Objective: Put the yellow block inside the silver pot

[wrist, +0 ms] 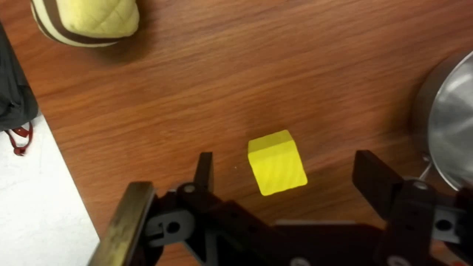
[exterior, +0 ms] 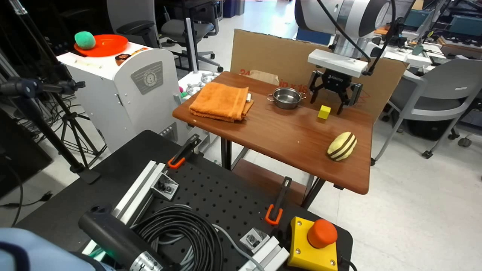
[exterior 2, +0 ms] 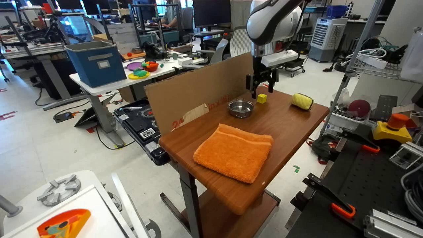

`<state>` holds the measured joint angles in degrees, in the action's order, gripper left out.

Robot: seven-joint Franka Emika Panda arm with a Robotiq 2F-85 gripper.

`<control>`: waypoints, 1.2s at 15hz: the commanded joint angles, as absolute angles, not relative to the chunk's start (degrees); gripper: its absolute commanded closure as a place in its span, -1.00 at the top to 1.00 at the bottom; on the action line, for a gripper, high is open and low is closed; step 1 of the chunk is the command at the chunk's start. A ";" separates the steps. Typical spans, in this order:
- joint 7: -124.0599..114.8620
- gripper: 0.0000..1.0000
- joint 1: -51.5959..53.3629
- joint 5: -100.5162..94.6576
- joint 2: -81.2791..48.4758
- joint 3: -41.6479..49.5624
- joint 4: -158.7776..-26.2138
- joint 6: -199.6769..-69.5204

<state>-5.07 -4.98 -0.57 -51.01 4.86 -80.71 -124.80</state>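
The yellow block [exterior: 324,112] is a tiny bright cube on the brown table, and it also shows in an exterior view [exterior 2: 261,98] and in the wrist view [wrist: 279,168]. The silver pot [exterior: 287,98] stands on the same table beside it, shallow and round with thin handles. The pot shows too in an exterior view [exterior 2: 241,109] and is cut off at the right edge of the wrist view [wrist: 452,122]. My gripper [exterior: 326,106] is open and points down over the block. In the wrist view the block lies between the spread fingers, touching neither, nearer the left one.
A striped oval yellow thing [exterior: 342,146] lies on the table [exterior: 286,139] near one end. A folded orange towel [exterior 2: 234,152] lies towards the opposite end. A cardboard sheet [exterior 2: 201,89] stands upright along one long edge, close behind the pot and gripper.
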 commanded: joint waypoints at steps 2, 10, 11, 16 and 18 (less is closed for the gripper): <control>-5.12 0.16 -4.67 -0.43 -52.93 4.61 -78.42 -123.85; -4.59 -0.83 -4.10 -0.46 -48.91 4.27 -81.84 -124.69; -4.51 -0.83 -3.89 -0.10 -47.44 3.81 -82.67 -124.91; -4.66 -0.83 -2.21 0.76 -42.80 1.37 -84.64 -124.77; -4.79 -0.83 -1.41 1.03 -42.65 0.50 -84.61 -123.95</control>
<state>-5.03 -2.15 -0.51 -44.61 1.70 -82.48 -124.74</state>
